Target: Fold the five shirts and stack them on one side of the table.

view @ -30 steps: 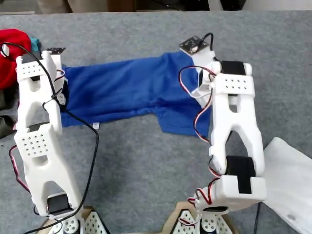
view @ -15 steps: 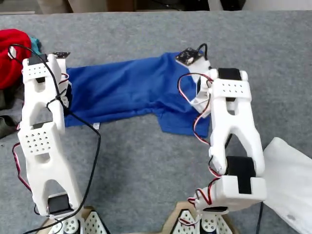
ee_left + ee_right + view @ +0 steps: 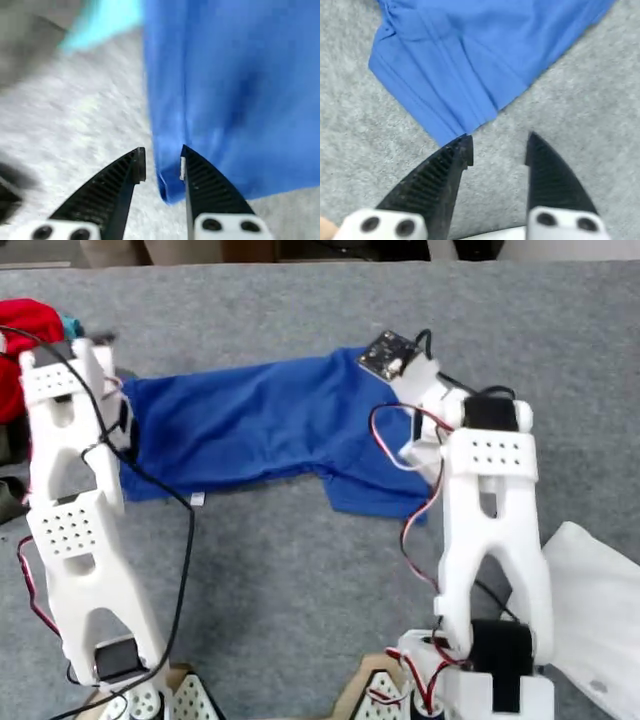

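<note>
A blue shirt (image 3: 250, 425) lies spread across the middle of the grey table, with one sleeve (image 3: 375, 485) pointing toward the front. In the left wrist view my left gripper (image 3: 161, 162) is open at the blue shirt's (image 3: 230, 90) edge, and a corner of the cloth lies loose between its fingertips. The left arm (image 3: 65, 450) stands over the shirt's left end. My right gripper (image 3: 498, 147) is open well above the table, one finger (image 3: 462, 150) over the folded edge of the blue shirt (image 3: 470, 60). The right arm (image 3: 490, 490) stands over the shirt's right end.
A red garment (image 3: 25, 335) and a bit of teal cloth (image 3: 70, 327) lie at the far left edge. A white garment (image 3: 600, 620) lies at the front right. Bare grey table (image 3: 280, 570) stretches between the two arms' bases.
The left arm swung slightly right, then back left, and the shirt's left edge now lies a little further left. The right arm's wrist shifted right and toward the front.
</note>
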`<control>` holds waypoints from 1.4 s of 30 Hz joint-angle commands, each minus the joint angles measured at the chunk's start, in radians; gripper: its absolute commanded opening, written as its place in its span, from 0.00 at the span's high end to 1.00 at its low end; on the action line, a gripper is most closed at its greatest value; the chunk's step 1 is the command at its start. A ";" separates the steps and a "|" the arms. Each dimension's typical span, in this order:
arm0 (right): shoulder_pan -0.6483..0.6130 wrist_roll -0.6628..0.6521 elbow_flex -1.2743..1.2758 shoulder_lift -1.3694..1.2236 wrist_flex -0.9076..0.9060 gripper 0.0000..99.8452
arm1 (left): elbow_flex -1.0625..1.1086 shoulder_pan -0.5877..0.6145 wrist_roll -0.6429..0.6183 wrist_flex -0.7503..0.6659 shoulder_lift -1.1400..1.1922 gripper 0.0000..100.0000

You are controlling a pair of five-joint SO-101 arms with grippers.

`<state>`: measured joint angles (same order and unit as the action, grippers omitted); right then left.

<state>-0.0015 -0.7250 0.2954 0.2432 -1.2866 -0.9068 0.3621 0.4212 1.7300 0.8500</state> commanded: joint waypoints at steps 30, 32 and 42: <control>-0.024 0.354 -1.885 -1.687 0.130 0.97 | -0.285 -0.081 -0.420 -0.534 0.314 0.98; -0.021 0.353 -1.962 -1.756 0.130 0.97 | -0.313 -0.083 -0.416 -0.534 0.325 0.98; 0.010 0.292 -1.933 -1.733 0.157 0.98 | -0.374 -0.068 -0.416 -0.534 0.366 0.98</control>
<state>-0.0322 -0.4258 -1.6057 -1.5136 -1.1607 -1.2459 0.2685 -0.0069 1.2098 1.2198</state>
